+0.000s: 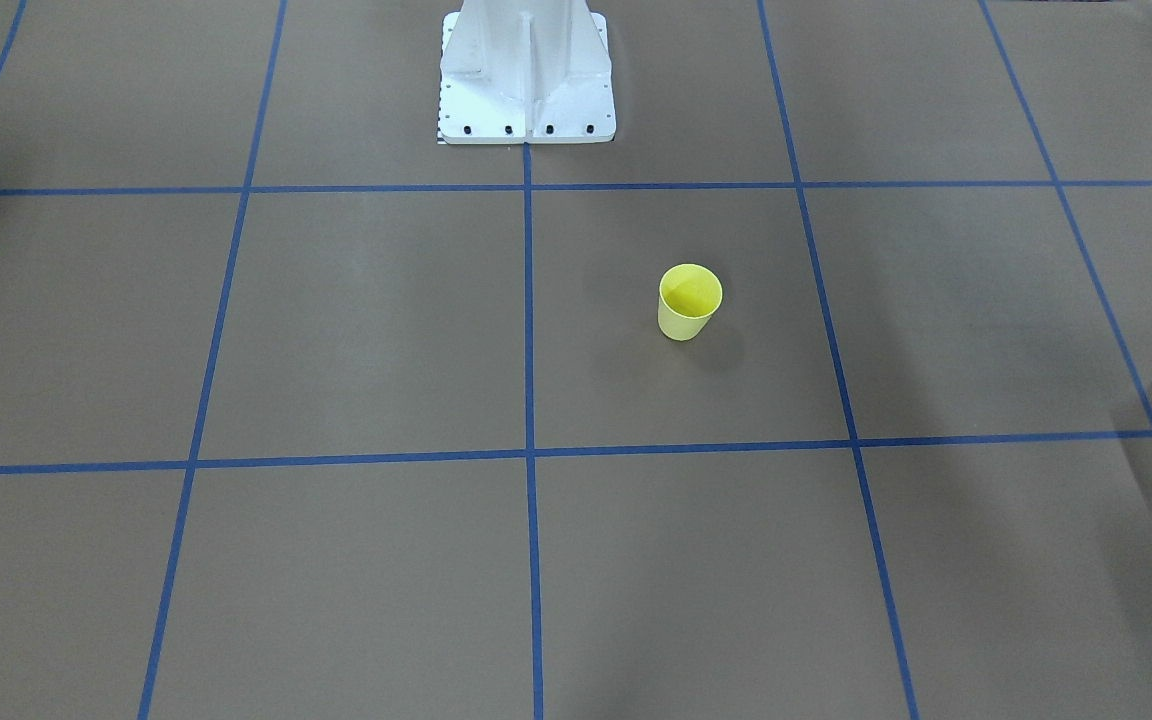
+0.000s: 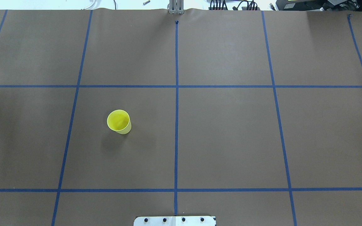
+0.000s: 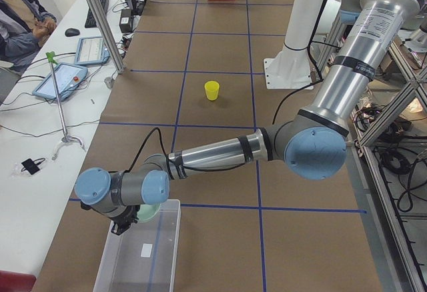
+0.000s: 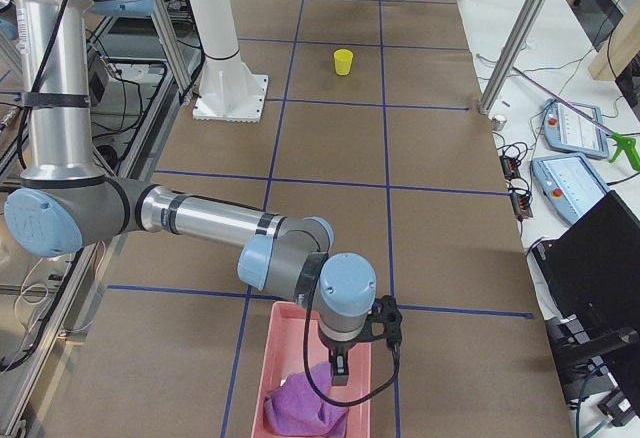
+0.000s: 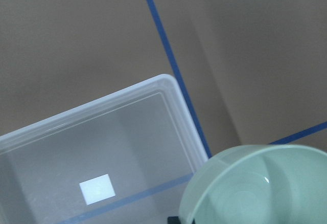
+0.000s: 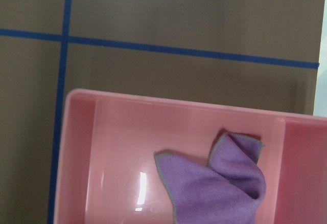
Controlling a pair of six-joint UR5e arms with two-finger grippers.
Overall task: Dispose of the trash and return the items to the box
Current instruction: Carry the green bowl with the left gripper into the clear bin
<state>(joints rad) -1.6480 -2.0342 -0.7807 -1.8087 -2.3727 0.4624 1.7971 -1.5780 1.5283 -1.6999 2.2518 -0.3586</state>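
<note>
Exterior left view shows you the near arm reaching low toward the end of the desk (image 3: 220, 165), its left pincer (image 3: 122, 227) hanging above the clear bin (image 3: 110, 265). A pale green bowl (image 3: 149, 213) sits right at that pincer, over the end of the bin nearer the desk's middle. From the left wrist camera the bowl fills the lower right corner, close to the lens, and overlaps the bin's side edge. No fingers show there, but the left pincer is gripping the bowl.

At the desk's other end the right pincer (image 4: 340, 369) points down over the pink bin (image 4: 285, 358), well above a crumpled purple cloth (image 4: 305, 408) lying inside it. Whether it is open or closed cannot be judged.

The yellow cup (image 2: 119, 121) stands upright by itself on the desk, mouth up. It is on the robot's left of the centre tape line (image 2: 176, 125), well apart from both bins.
</note>
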